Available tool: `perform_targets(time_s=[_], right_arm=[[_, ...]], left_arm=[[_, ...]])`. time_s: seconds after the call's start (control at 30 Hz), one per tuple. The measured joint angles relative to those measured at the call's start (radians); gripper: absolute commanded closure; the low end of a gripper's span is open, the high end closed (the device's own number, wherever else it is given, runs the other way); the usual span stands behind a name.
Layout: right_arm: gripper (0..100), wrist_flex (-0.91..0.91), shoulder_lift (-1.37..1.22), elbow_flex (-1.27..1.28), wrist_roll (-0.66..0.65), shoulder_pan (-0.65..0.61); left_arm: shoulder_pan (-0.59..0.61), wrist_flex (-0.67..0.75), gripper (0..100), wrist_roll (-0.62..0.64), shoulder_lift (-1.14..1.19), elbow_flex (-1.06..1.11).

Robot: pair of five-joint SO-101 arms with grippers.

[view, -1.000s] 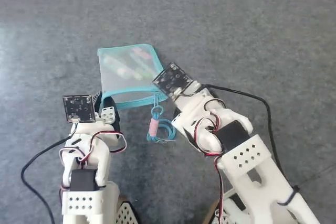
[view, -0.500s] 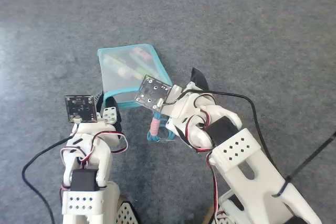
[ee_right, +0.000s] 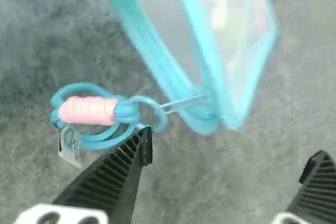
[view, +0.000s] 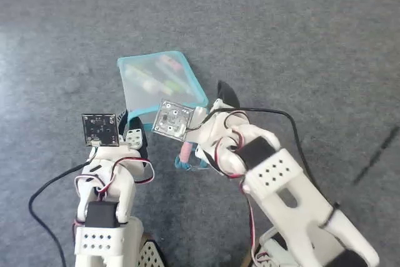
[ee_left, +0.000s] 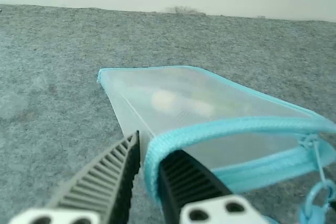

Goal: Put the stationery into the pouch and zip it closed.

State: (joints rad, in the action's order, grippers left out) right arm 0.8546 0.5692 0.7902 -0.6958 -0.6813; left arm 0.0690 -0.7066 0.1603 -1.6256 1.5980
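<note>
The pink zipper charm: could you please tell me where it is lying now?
Near the high view's centre, the charm lies on the carpet off the pouch's near corner, beside the open right claw.

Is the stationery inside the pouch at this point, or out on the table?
Inside. In the high view the coloured stationery shows through the translucent wall of the pouch, within its teal border.

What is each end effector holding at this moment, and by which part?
The left end effector pinches the translucent teal-edged zip pouch by its zipper-edge corner. The right end effector is open, holding nothing.
</note>
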Motion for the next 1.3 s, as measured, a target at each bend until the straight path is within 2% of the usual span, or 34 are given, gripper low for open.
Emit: perform_targets(time_s=[0.37, 0.47, 0.63, 1.13, 1.3], right_arm=[[58.7, -0.048, -0.069, -0.009, -0.006, -0.003], [63.3, -0.075, -0.069, -0.009, -0.04, -0.002], [62.4, -0.101, -0.069, -0.009, -0.101, -0.002], [67.4, -0.107, -0.072, -0.009, -0.114, -0.003], [74.2, -0.107, -0.072, -0.009, -0.114, -0.003]], left_arm=[[0.0, 0.0, 99, 0.0, 0.0, 0.0], [0.0, 0.0, 99, 0.0, 0.0, 0.0], [0.0, 0.0, 99, 0.0, 0.0, 0.0], [0.0, 0.0, 99, 0.0, 0.0, 0.0], [0.0, 0.0, 99, 0.0, 0.0, 0.0]])
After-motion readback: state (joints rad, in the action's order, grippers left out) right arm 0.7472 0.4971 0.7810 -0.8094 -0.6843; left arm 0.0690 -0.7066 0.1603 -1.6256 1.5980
